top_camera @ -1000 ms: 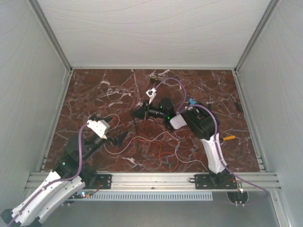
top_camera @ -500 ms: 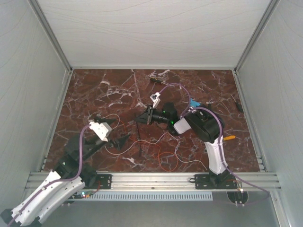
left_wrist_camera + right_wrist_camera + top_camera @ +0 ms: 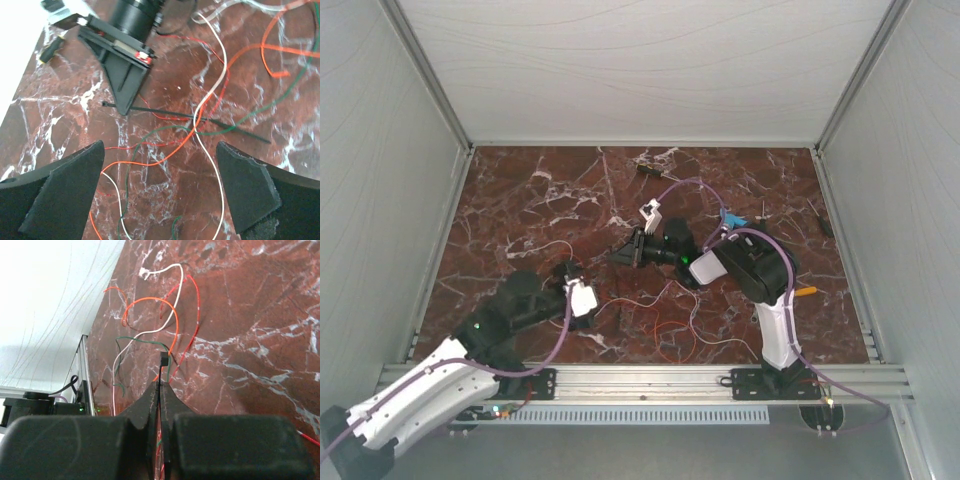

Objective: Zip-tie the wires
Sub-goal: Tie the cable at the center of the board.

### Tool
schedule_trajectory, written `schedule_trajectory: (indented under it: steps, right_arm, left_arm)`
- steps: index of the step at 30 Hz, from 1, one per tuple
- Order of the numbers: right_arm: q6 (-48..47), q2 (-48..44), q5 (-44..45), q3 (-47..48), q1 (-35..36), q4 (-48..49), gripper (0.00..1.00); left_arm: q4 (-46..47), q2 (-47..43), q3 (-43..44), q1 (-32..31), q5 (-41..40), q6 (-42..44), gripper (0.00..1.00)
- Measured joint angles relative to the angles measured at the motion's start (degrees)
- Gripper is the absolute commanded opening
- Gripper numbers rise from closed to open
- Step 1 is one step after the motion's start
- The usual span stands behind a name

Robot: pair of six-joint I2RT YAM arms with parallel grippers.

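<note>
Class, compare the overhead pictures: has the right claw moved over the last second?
Yes. The right claw, shut on the zip tie, has come slightly nearer the front rail and a little rightward.

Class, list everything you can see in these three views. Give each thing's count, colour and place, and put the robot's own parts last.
wires: several; orange, red, white and green; loose tangle on the table between the two grippers
zip tie: one; black; lying across the wires, head end pinched by the right gripper
small stray pieces: at least three; dark or orange-tipped; far and right edges of the table; too small to identify
table: one; dark red marble with white veins
enclosure walls: pale grey-white; left, back and right
arms: two; black and white with purple cables; bases on the near rail
left gripper: black; open, above the wires
right gripper: black; shut on the zip tie
</note>
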Motion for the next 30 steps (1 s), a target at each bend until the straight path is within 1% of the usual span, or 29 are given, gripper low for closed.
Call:
schedule_trajectory:
  steps: [4,8,14,17,22,23,27,30]
  right_arm:
    - [0.37,0.72,-0.02,0.00,-0.17,-1.68,0.00]
    - [1.01,1.01,-0.13,-0.02,-0.31,-2.51,0.00]
    - [2.05,1.03,-0.87,-0.02,-0.74,-2.49,0.00]
    - [3.17,1.36,-1.42,-0.02,-1.14,-2.08,0.00]
    - [4.61,2.23,-2.03,-0.17,-1.62,-1.33,0.00]
    - [4.92,2.25,-2.16,-0.22,-1.70,-1.22,0.00]
    - [5.44,2.25,-2.49,-0.50,-2.05,-0.94,0.00]
    - [5.57,2.25,-2.67,-0.66,-2.27,-0.90,0.00]
  left_arm:
    - [-4.26,2.21,0.22,-2.95,-0.22,7.52,0.94]
    - [-7.65,2.47,0.20,-3.98,1.38,15.32,0.94]
    - [-6.40,2.38,-2.80,-5.51,6.45,23.04,0.86]
    - [-6.32,5.57,-4.13,-7.37,7.39,25.66,0.82]
    - [-4.09,11.23,-5.16,-11.13,7.65,25.49,0.71]
    - [-2.97,11.69,-5.64,-11.80,7.67,24.98,0.71]
    - [1.66,14.05,-7.61,-14.91,6.80,22.03,0.67]
    - [5.97,16.90,-8.39,-16.09,3.91,18.45,0.58]
